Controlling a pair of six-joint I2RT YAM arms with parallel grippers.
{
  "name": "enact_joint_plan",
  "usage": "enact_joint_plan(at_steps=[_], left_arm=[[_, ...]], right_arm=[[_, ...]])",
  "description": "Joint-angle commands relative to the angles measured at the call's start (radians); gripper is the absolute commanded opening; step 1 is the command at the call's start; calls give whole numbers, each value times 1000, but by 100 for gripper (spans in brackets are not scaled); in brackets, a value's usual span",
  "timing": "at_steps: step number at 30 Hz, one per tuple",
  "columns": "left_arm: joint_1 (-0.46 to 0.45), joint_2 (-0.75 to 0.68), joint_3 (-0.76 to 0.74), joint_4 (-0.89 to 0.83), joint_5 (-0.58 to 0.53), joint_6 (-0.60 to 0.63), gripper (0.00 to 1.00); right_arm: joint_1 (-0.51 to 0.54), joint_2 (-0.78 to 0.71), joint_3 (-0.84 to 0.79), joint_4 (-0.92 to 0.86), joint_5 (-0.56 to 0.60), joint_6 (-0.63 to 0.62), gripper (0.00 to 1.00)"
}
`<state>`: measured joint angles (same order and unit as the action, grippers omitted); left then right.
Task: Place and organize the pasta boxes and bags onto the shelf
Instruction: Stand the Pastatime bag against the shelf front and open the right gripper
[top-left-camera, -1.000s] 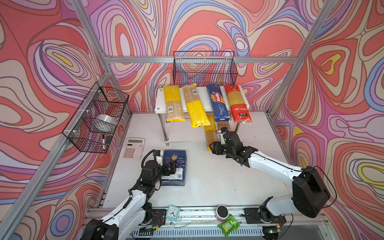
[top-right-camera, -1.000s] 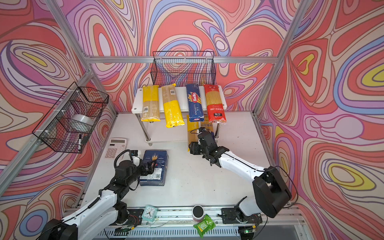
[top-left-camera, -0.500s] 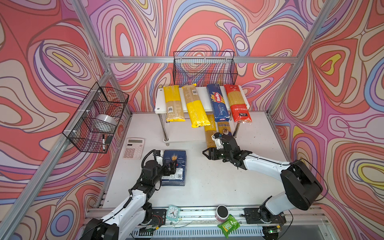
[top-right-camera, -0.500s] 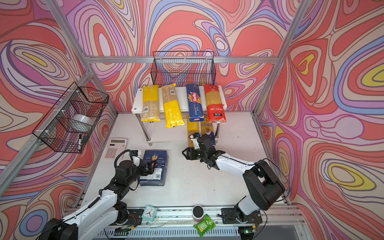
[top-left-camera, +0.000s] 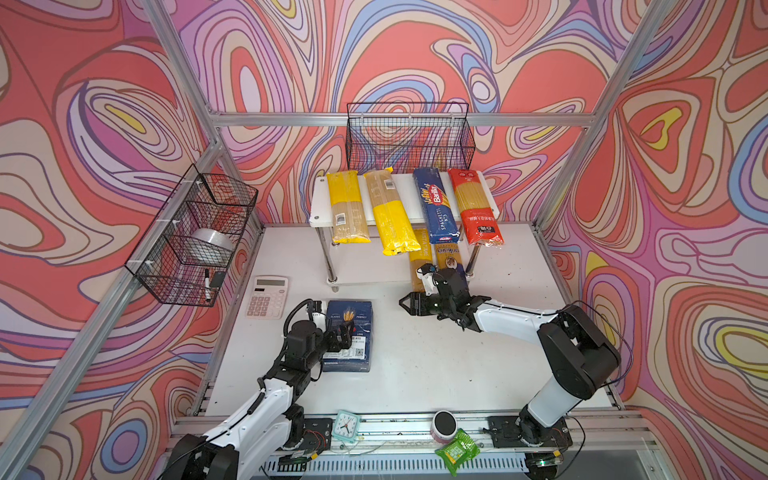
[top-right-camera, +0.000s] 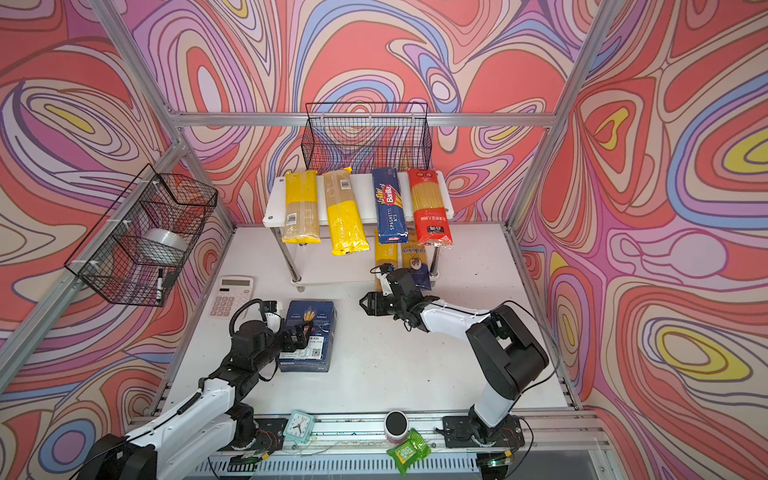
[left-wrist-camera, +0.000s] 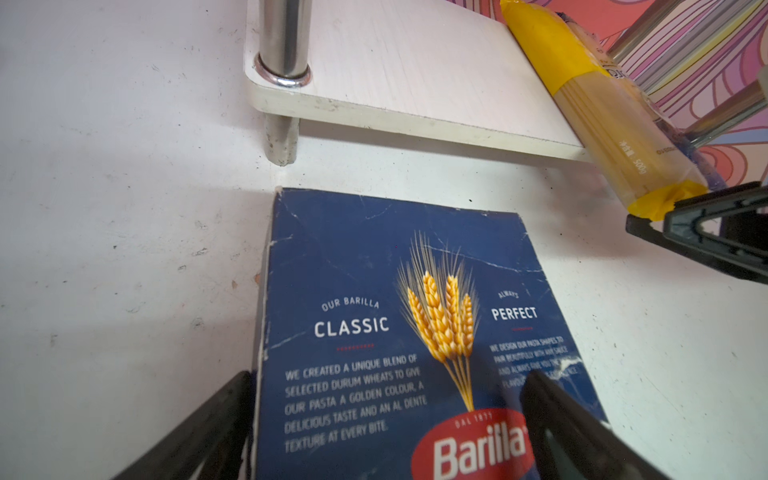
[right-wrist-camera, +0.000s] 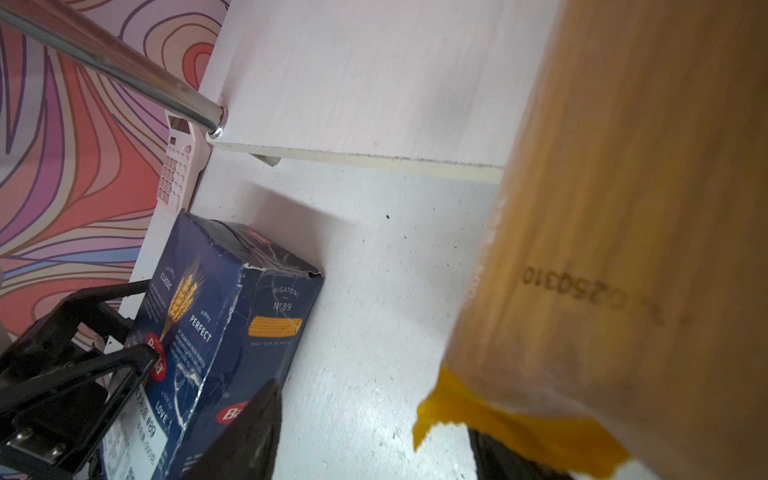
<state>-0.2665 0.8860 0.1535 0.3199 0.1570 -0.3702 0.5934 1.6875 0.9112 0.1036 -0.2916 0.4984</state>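
A navy Barilla box (top-left-camera: 351, 332) lies flat on the table. My left gripper (top-left-camera: 345, 332) is open over its middle, one finger at the box's left edge (left-wrist-camera: 216, 419), the other resting on its face. My right gripper (top-left-camera: 409, 304) points left, open and empty (right-wrist-camera: 374, 449), just in front of the shelf (top-left-camera: 320, 199). The yellow PASTA TIME bag (top-left-camera: 417, 257) lies on the lower board beside it, next to a dark blue-gold bag (top-left-camera: 449, 255). On the top board lie two yellow bags (top-left-camera: 347, 208) (top-left-camera: 390, 216), the Barilla Spaghetti box (top-left-camera: 436, 205) and a red bag (top-left-camera: 473, 208).
A white calculator (top-left-camera: 268, 297) lies left of the navy box. Black wire baskets hang on the back wall (top-left-camera: 409, 137) and the left wall (top-left-camera: 191, 237). A small clock (top-left-camera: 345, 424), a jar (top-left-camera: 444, 424) and a green packet (top-left-camera: 457, 451) sit on the front rail.
My right gripper has left the end of the yellow bag on the lower board, swung left and down, and now points left. The left arm and navy box have not moved.
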Motion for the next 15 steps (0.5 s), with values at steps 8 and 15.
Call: enact_joint_plan(at_steps=[8, 15], left_arm=[[0, -4, 17, 4, -14, -4, 100], [1, 5, 39, -35, -43, -3, 100]], right_arm=[[2, 20, 57, -19, 14, -35, 72], [12, -124, -7, -145, 23, -38, 71]])
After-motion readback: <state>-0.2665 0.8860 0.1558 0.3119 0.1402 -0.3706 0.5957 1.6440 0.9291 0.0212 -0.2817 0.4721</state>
